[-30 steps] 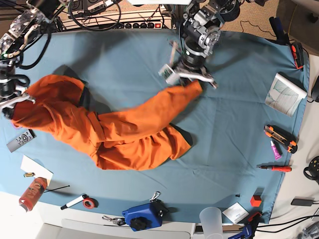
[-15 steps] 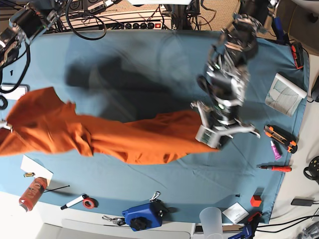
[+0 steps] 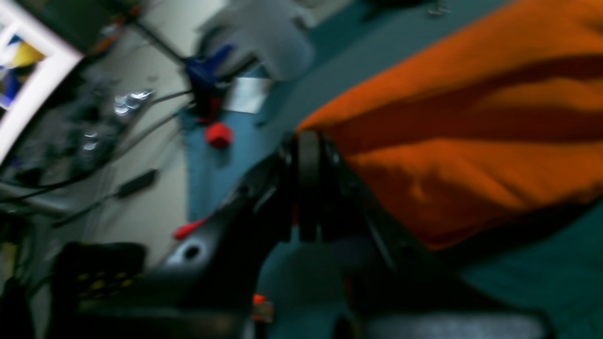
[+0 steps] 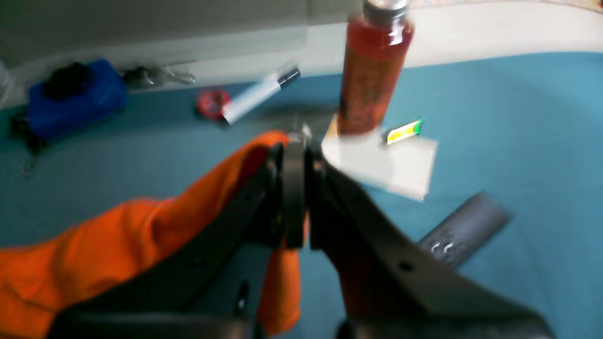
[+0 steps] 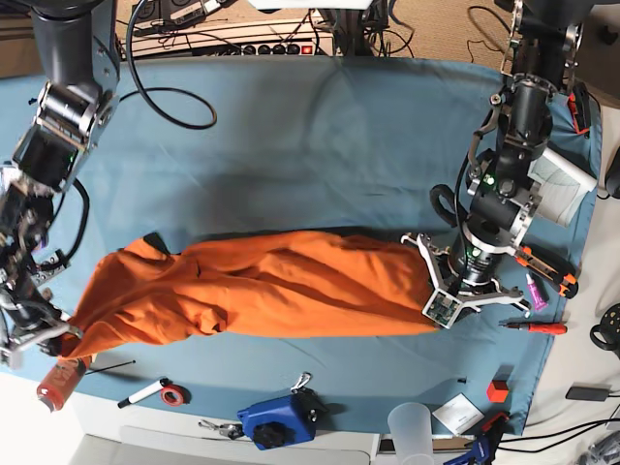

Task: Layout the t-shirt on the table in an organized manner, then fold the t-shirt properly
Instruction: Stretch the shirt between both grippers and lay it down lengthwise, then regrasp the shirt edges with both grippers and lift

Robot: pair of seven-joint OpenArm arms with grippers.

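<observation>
Across table (image 5: 291, 116): t-shirt (image 5: 262, 286) stretched; left claw (image 5: 436, 291), right claw (image 5: 68, 334) clamped on ends; no legible writing.

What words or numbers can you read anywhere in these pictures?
None can be read.
Orange bottle: its label is only a blur.
Grey remote control: pale marks, too blurred to read.
Booklet: a leaf-like drawing, any print too small to tell.
White card: too small to read.
T-shirt: plain orange, no print showing.

Tool-strewn lab bench: screwdriver (image 5: 534, 327), cables (image 5: 165, 58).
</observation>
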